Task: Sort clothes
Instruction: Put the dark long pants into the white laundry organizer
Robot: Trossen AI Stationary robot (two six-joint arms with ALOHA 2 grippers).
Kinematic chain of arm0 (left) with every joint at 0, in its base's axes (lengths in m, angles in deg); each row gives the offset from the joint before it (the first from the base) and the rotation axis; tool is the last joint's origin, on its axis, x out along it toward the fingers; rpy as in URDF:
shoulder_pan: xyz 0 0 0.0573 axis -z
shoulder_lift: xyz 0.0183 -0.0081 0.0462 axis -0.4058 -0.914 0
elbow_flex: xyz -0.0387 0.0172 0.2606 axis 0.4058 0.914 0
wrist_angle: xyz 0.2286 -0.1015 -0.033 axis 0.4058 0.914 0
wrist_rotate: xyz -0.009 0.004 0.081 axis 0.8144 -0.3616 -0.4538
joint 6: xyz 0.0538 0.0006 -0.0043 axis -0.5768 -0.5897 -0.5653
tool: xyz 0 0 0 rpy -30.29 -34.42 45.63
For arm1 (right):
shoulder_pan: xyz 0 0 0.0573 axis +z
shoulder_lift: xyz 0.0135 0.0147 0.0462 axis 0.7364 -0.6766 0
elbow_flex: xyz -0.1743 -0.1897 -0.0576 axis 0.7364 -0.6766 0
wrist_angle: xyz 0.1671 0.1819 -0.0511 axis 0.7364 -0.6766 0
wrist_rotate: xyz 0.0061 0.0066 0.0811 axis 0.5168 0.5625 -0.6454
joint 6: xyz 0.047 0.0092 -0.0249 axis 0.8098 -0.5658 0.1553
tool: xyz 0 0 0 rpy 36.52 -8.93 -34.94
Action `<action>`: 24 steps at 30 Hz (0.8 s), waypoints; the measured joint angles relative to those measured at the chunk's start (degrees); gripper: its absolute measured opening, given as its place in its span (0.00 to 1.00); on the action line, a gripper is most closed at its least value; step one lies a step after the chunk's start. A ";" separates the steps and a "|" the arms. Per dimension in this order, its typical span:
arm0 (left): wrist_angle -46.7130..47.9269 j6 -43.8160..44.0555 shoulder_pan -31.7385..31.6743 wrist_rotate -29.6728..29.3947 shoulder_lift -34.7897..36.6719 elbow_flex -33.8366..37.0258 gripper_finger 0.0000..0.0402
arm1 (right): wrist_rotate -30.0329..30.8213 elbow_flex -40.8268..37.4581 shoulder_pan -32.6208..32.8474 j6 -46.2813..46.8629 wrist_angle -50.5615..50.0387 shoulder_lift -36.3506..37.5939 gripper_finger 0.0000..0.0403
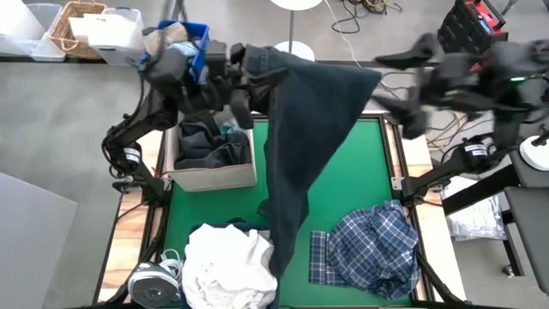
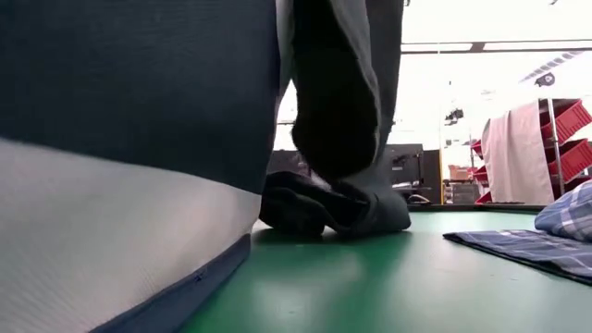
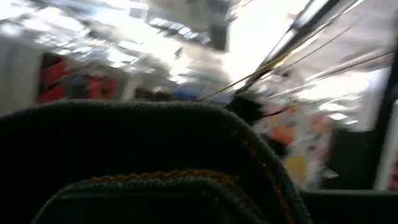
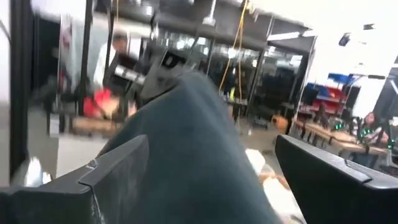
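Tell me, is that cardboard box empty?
No. The box on the green mat holds dark clothes, seen from above.

A green table mat point(image 1: 364, 172) lies under both grippers. A cardboard box point(image 1: 214, 178) stands on it just beside the left gripper point(image 1: 238, 77). On that gripper's outer side, close by, sits a blue crate point(image 1: 199, 39) holding a tan and pale-blue cloth bundle point(image 1: 167, 39). Farther out are a clear plastic bin point(image 1: 120, 34) and a wicker basket point(image 1: 73, 30). Loose cables point(image 1: 360, 17) trail on the floor between the left gripper and the right gripper point(image 1: 403, 107) — off the table. A red bin point(image 1: 480, 13) sits beyond the right gripper.
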 joint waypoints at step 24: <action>4.66 2.63 0.08 14.32 -6.01 0.24 0.06 | 3.21 0.07 0.02 -7.61 -20.95 -9.94 0.40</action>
